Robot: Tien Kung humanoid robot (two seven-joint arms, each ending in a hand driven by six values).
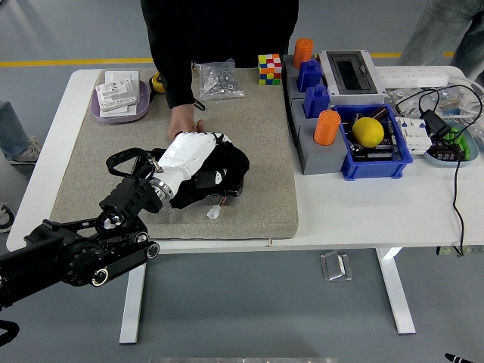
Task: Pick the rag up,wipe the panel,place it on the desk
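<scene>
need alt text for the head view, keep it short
The robot's left hand presses a black rag onto a black panel on a grey mat on a white table. A person's hand rests just behind it.

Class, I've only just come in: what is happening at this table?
The robot's left hand lies on a black rag, pressing it onto a black panel on the grey mat that covers the left of the white table. A person at the far side has a hand at the panel's far edge, just beyond the robot's hand. The right arm is out of view. The rag has not yet been set on the bare table.
</scene>
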